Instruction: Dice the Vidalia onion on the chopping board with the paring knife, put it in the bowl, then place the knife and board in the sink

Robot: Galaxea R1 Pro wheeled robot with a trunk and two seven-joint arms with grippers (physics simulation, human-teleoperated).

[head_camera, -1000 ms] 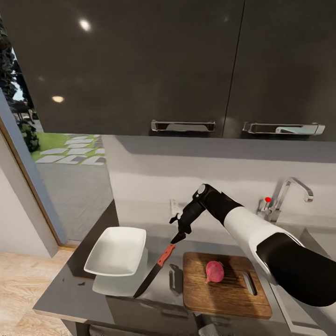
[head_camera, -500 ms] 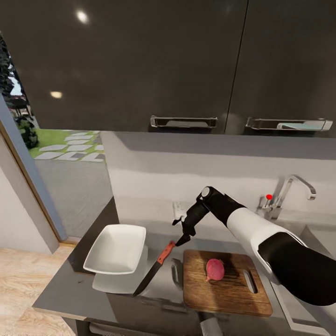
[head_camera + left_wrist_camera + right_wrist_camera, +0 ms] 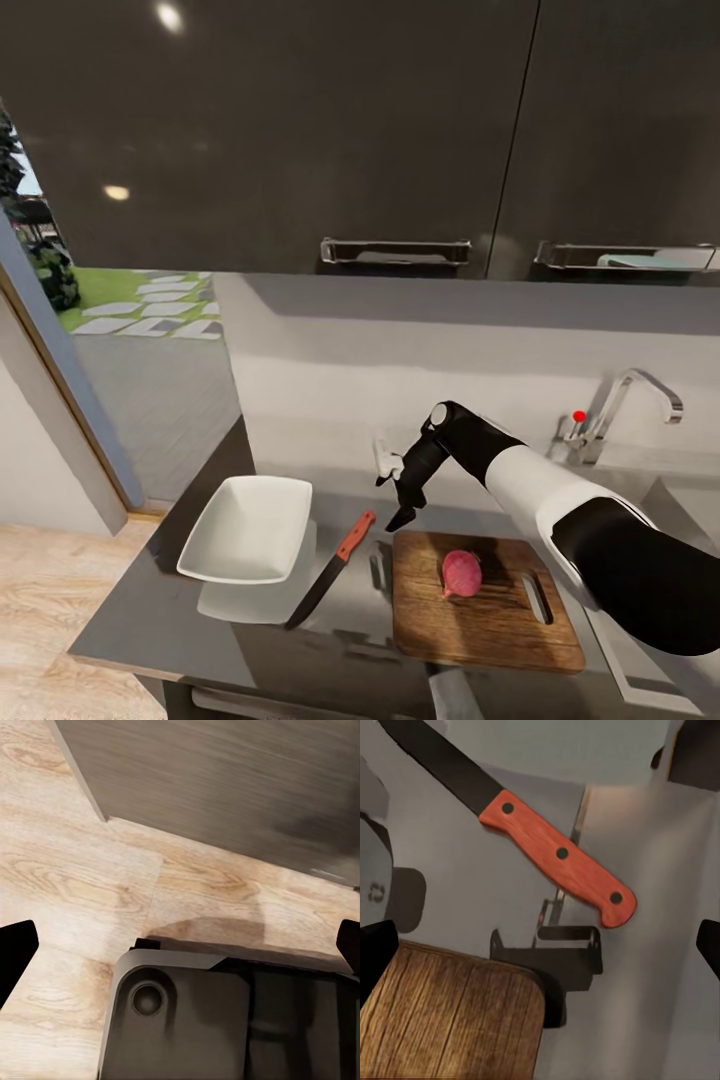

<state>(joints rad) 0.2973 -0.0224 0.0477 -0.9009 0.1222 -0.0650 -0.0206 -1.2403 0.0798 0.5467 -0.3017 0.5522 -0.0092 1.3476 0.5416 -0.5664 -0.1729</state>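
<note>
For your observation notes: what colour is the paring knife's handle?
Red-orange with three dark rivets; the paring knife shows best in the right wrist view.

Red-orange knife handle (image 3: 561,859), brown board (image 3: 480,610)

Pinkish-red Vidalia onion (image 3: 461,573) resting whole on the dark brown chopping board (image 3: 478,630), red-handled paring knife (image 3: 330,571) flat on the grey countertop (image 3: 140,625) between board and white square bowl (image 3: 247,530), sink (image 3: 690,505) at the far right
</note>
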